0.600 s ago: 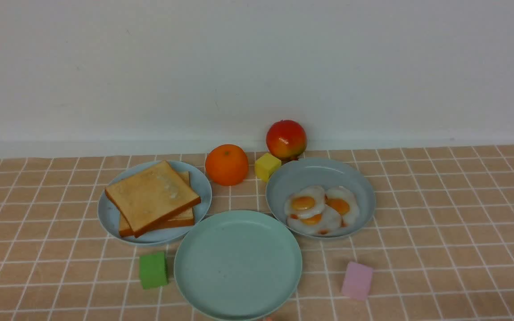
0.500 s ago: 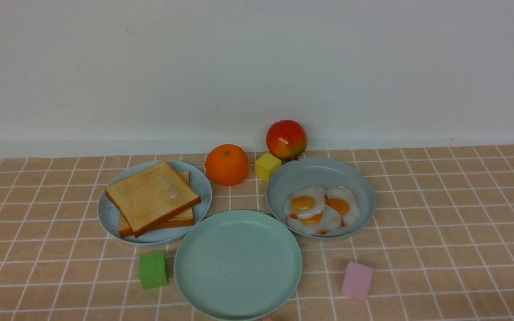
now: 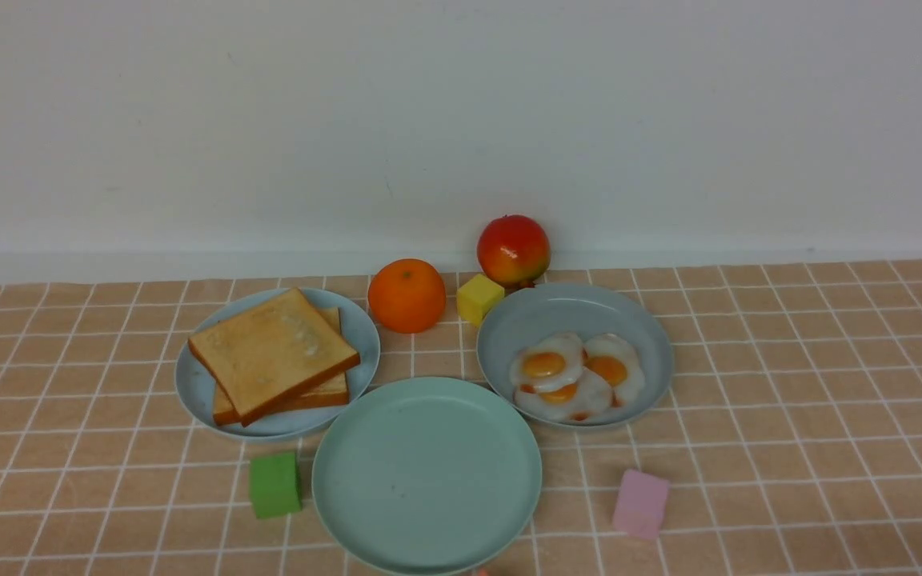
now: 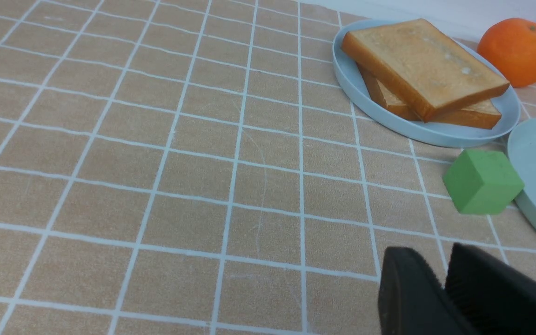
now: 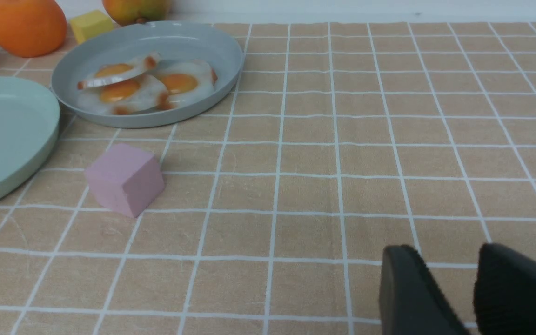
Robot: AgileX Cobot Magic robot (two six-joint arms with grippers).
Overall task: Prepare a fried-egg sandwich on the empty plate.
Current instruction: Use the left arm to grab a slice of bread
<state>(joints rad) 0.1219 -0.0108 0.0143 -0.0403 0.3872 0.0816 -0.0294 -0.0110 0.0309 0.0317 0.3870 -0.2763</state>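
Shows no movement since the earlier frames. Sits at the first step: nothing yet on mint-green plate, middle of the desk's near edge. Has toast slices stacked on sky-blue plate leftward, fried eggs on grey-blue plate rightward. Holds nothing: left gripper nearly closed, right gripper narrowly apart. Probably calls next for wider left fingers reaching the top toast.

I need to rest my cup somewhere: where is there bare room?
Widest bare cloth: right of the egg plate and pink cube, and left of the toast plate. The middle is crowded: three plates nearly touch, orange, red fruit and yellow cube behind, green cube beside the mint plate.
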